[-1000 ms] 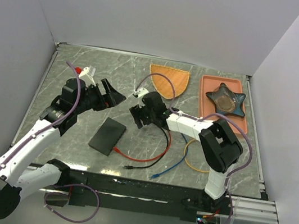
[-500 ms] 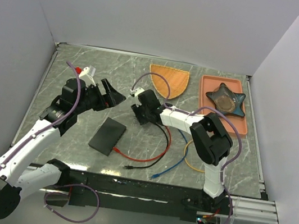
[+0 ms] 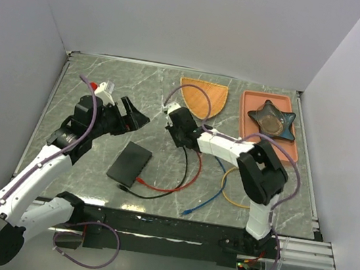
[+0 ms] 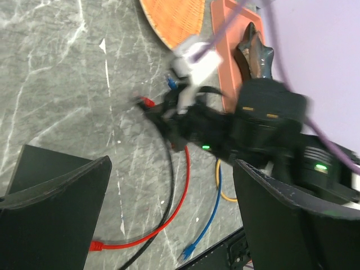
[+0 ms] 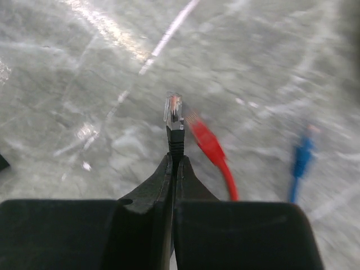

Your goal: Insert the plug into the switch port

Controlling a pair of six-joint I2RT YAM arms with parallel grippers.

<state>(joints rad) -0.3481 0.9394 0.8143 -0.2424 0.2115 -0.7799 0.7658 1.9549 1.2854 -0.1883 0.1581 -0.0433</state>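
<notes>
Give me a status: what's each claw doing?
Left gripper open, empty. Right gripper shut on plug, short of black box. Red cable lies beside box.

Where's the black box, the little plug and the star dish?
black box [image 3: 130,163]: top view, middle of its flat top.
plug [image 5: 173,109]: right wrist view, its clear tip.
star dish [image 3: 272,121]: top view, its middle.

Marble table [image 3: 93,80], black box [image 3: 130,163], cables [image 4: 186,174] (red, blue), orange tray [image 3: 248,101]
</notes>
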